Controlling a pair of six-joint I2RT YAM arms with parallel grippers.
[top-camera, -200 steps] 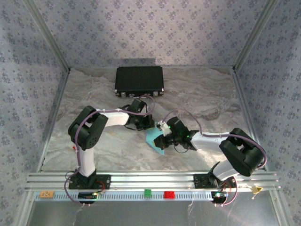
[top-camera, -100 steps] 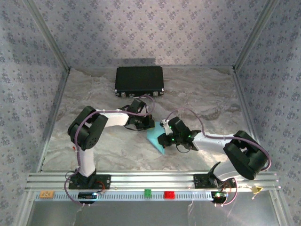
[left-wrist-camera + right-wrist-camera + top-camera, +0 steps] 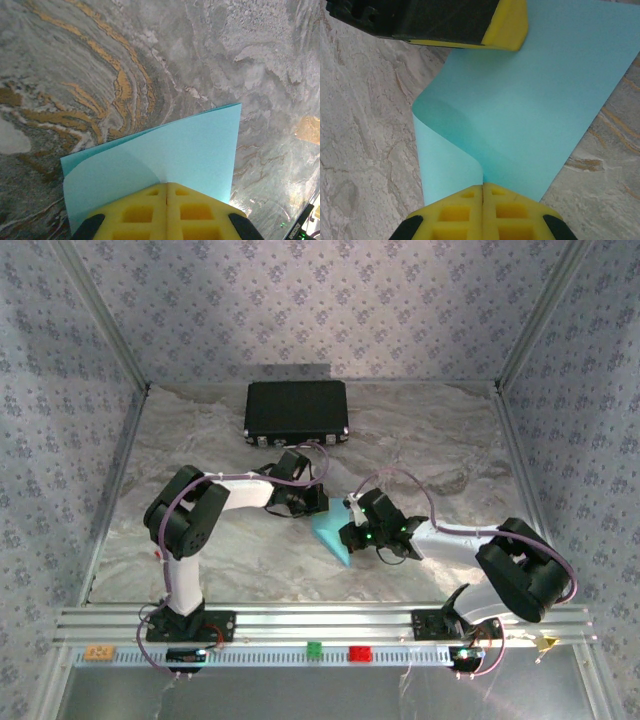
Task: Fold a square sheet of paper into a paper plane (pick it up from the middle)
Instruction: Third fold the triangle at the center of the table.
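The square sheet of paper (image 3: 328, 532) is light blue and bent over itself in a soft curve, held just above the marbled table between both arms. My left gripper (image 3: 316, 506) is shut on its far edge. In the left wrist view the yellow pads (image 3: 150, 210) meet at the paper (image 3: 180, 150), with the left gripper (image 3: 166, 184) pinching its edge. My right gripper (image 3: 350, 536) is shut on the near side; the right wrist view shows the right gripper (image 3: 483, 185) clamping the curled paper (image 3: 530, 95), with the left gripper's finger (image 3: 505, 27) at the top. A paper plane is out of view.
A black case (image 3: 296, 410) lies at the back of the table. Small red (image 3: 359, 652) and green (image 3: 314, 648) blocks sit on the front rail. Patterned walls close in the left, right and back sides.
The right arm's elbow has swung to the right and its wrist has turned a little, with the paper still held. The left arm has stayed put.
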